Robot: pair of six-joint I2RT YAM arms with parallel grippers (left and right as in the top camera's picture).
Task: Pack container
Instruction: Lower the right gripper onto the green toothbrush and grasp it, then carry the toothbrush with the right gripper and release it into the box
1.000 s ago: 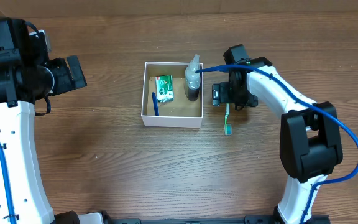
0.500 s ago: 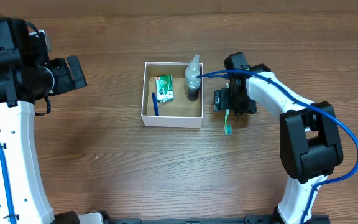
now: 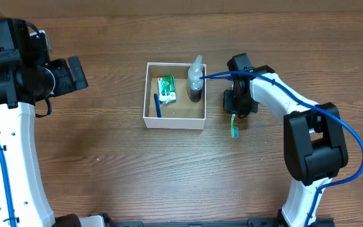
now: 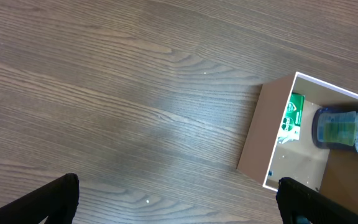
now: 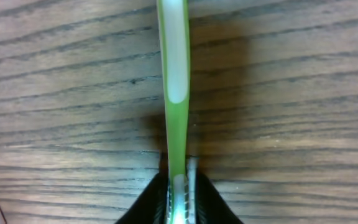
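The container [image 3: 175, 124], a low square box that is white outside and brown inside, sits at the table's middle. It holds a green packet [image 3: 166, 89], a thin blue stick [image 3: 157, 105] and a clear bottle [image 3: 195, 79] with a dark base. Just right of the box a green toothbrush [image 3: 234, 130] lies on the wood, and my right gripper [image 3: 235, 112] is shut on its handle. The right wrist view shows the toothbrush [image 5: 174, 74] running up from the closed right gripper [image 5: 179, 196]. My left gripper [image 3: 74, 74] hovers open far left of the box, empty [image 4: 179, 199].
In the left wrist view the container's corner [image 4: 257, 146] shows at the right, with the packet [image 4: 294, 112] and bottle [image 4: 340, 127] inside. Bare wooden tabletop surrounds the box. The right arm's blue cable [image 3: 351, 135] loops at the right.
My right gripper has closed its fingers onto the green toothbrush's handle, and the toothbrush has shifted slightly right. The left arm has not moved.
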